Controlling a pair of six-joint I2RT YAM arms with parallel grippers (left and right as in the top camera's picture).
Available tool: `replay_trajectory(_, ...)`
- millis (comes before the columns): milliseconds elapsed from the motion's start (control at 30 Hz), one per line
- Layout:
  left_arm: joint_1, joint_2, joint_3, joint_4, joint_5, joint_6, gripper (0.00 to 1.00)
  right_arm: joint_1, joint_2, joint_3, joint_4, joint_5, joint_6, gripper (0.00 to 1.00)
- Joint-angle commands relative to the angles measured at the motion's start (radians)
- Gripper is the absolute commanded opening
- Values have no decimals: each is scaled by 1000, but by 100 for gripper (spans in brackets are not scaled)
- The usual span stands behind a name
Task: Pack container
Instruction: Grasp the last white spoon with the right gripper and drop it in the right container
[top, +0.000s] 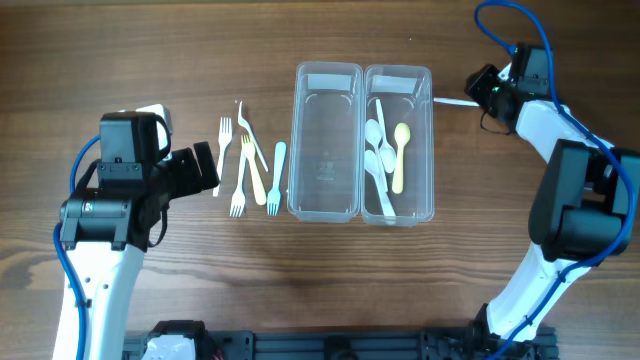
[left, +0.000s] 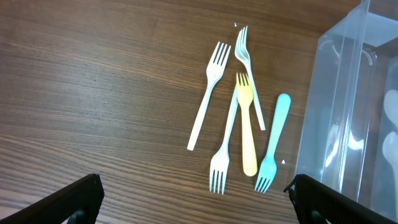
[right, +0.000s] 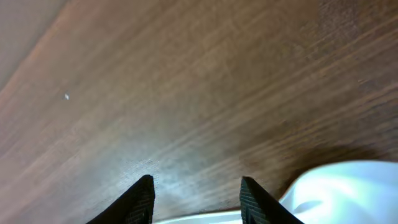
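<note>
With several spoons already in the spoon container (top: 431, 150), the right gripper (top: 478, 92) hangs, fingers apart and clamped on nothing, over a last white spoon (top: 448, 101) lying on the table just right of that container. The next move looks to call for closing on the thin handle and lifting it over the wall. Left of the spoon container beyond its empty twin (top: 296, 150), five forks (top: 248, 165) lie unpacked below the left gripper (top: 208, 168), spread wide.

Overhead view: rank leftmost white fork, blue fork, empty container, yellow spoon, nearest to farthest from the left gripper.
From the left gripper:
1. leftmost white fork, beside it
2. blue fork, last of the forks
3. empty container, left of the pair
4. yellow spoon, inside the right container
</note>
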Motion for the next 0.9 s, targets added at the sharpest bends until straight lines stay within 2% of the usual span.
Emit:
replay_trajectory(0,8,0,19,2,-10,16,100,0,17,5,-23,3,-79,45)
replay_trajectory(167,8,0,19,2,-10,16,100,0,19,5,-58,6,-79,45)
replay_trajectory(300,8,0,19,2,-10,16,100,0,21,5,-87,6,-154,45)
replay_trajectory(400,8,0,19,2,-10,16,100,0,21,5,-99,6,-155,45)
replay_trajectory(633,8,0,19,2,-10,16,100,-2,21,5,-3,-43,-156,45)
replay_trajectory(767,8,0,19,2,-10,16,100,-2,36,5,-10,60,-156,45)
replay_trajectory(867,8,0,19,2,-10,16,100,-2,65,5,-11,64,-153,45)
